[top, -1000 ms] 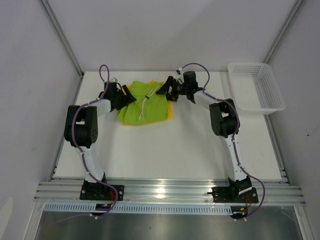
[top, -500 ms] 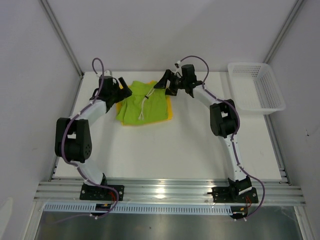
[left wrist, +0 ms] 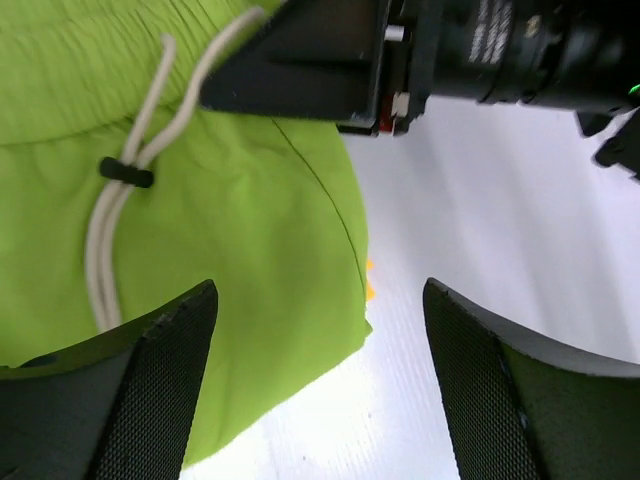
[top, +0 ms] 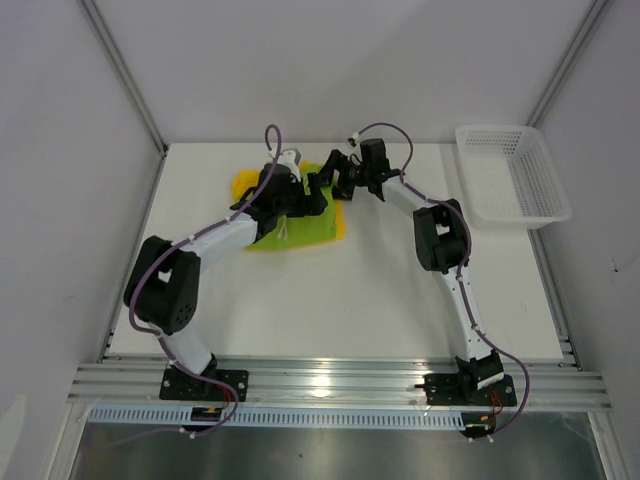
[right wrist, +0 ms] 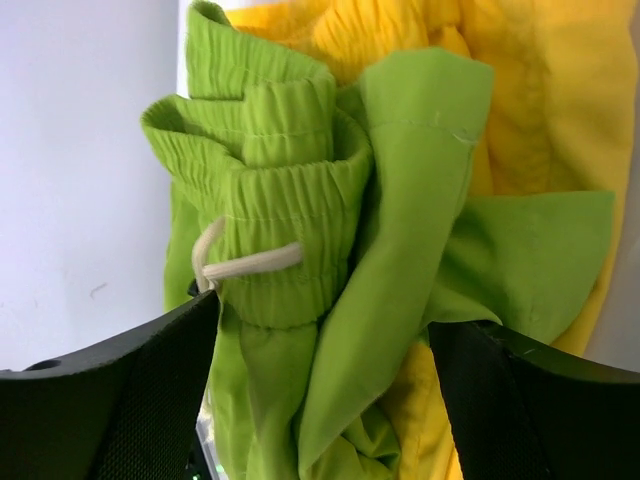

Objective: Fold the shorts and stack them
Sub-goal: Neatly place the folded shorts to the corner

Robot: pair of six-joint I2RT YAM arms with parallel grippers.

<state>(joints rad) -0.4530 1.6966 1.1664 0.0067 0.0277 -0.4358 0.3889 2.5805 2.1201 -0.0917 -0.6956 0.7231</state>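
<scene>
Lime green shorts [right wrist: 290, 200], white drawstring [right wrist: 250, 262]; bright yellow shorts [right wrist: 520, 90]; white mesh basket [top: 497, 129].

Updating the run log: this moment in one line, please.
lime green shorts: on yellow shorts, waistband bunched | left end effector: open, above them | right end effector: open, around waistband

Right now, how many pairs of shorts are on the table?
2. The lime green shorts lie on top of the yellow shorts at the far middle of the table; yellow shows at the edges. Anything beneath them would be hidden.
</scene>
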